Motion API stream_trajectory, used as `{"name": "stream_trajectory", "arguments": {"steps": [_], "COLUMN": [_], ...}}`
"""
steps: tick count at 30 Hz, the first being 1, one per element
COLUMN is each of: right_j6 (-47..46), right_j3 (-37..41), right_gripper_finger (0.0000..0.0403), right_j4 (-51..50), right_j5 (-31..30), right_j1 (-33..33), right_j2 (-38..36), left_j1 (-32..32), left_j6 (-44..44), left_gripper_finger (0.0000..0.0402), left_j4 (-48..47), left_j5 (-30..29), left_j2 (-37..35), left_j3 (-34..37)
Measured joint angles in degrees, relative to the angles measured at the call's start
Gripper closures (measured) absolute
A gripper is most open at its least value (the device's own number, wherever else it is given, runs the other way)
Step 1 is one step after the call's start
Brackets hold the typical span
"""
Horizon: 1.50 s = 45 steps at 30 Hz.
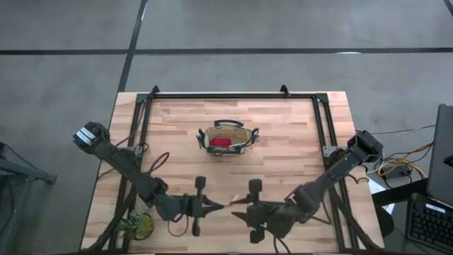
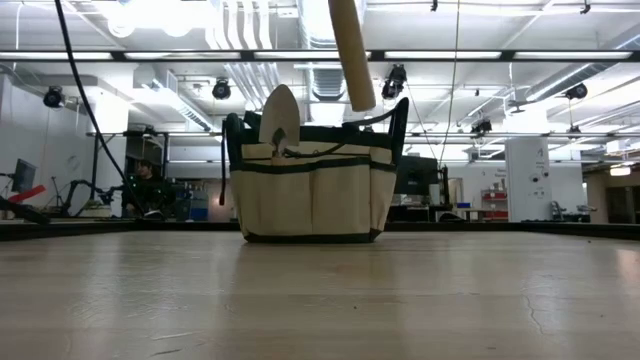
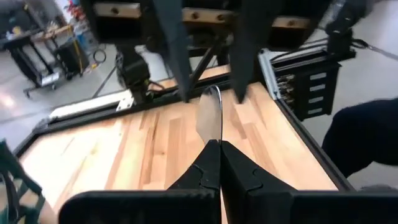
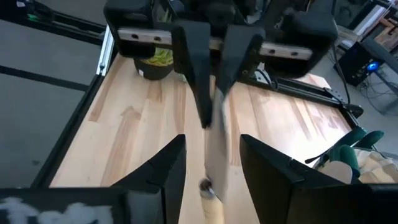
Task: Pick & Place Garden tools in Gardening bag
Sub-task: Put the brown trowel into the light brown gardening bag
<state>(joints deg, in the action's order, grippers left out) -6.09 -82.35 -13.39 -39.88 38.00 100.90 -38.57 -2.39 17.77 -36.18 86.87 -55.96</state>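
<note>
— Trowel (image 3: 209, 115) first: where is it on your screen?

— Low centre of the high view, held off the pale plank bench (image 1: 297, 134) between your two arms. Your left gripper (image 1: 218, 207) is pinched tight on the tip of the thin, curved silver blade; in the left wrist view its dark fingers (image 3: 205, 171) meet with only the metal between them.

— And your right gripper?

— Your right gripper (image 1: 238, 210) faces the left one with its fingers partly open. In the right wrist view the blade runs down the gap between them without touching either, and the round, pale wooden handle (image 4: 210, 208) sits at the bottom edge of that frame.

— Where is the gardening bag?

— The gardening bag (image 1: 227, 137) stands upright in the middle of the bench, well apart from both grippers. It is an oval tote of tan fabric with a dark rim, dark trim and stitched outer pockets. A red item (image 1: 221, 142) lies inside it. In the low view a second rounded silver blade (image 2: 279, 118) stands up at the bag's left side, and a smooth wooden handle (image 2: 350, 50) slants up past the top of the frame.

— Anything else nearby?

— A leafy green plant (image 1: 137, 224) sits at the bench's lower left corner.
</note>
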Motion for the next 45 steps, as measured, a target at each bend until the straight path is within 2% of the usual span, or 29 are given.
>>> {"name": "stream_trajectory", "arguments": {"steps": [13, 18, 23, 27, 30, 34, 39, 45], "right_j6": [-1.79, -3.49, -3.82, -3.56, -3.7, -3.78, -3.54, -3.06], "right_j3": [0.0, 0.0, 0.0, 0.0, 0.0, 0.0, 0.09, 0.41], "right_gripper_finger": [0.0277, 0.0296, 0.0326, 0.0378, 0.0391, 0.0395, 0.0395, 0.0395], "right_j4": [0.07, 0.09, 0.09, 0.05, 0.06, -0.02, -2.55, -5.97], "right_j5": [1.65, 5.33, 5.57, 7.79, 8.2, 8.04, 6.92, 6.01], "right_j1": [-2.92, -4.19, -4.75, -4.84, -4.79, -4.79, -4.84, -4.79], "right_j2": [0.07, 0.09, 0.09, 0.09, 0.09, 0.09, -0.2, -0.41], "left_j1": [1.84, 1.84, 1.86, 1.86, 1.87, 1.86, 1.46, 0.47], "left_j6": [2.22, 2.22, 2.27, 2.25, 2.19, 3.97, 4.4, 4.48], "left_gripper_finger": [0.0401, 0.0401, 0.0401, 0.0401, 0.0395, 0.0379, 0.0341, 0.0298], "left_j4": [-1.75, -1.75, -1.78, -1.81, -1.74, -1.75, -3.54, -7.24], "left_j5": [1.78, 1.81, 1.81, 1.81, 2.06, 0.8, -3.69, -3.91], "left_j2": [0.0, 0.0, 0.0, 0.0, 0.0, 0.0, -0.77, -4.57], "left_j3": [0.0, 0.0, -0.09, -0.24, -0.24, -0.24, -0.2, -0.06]}}
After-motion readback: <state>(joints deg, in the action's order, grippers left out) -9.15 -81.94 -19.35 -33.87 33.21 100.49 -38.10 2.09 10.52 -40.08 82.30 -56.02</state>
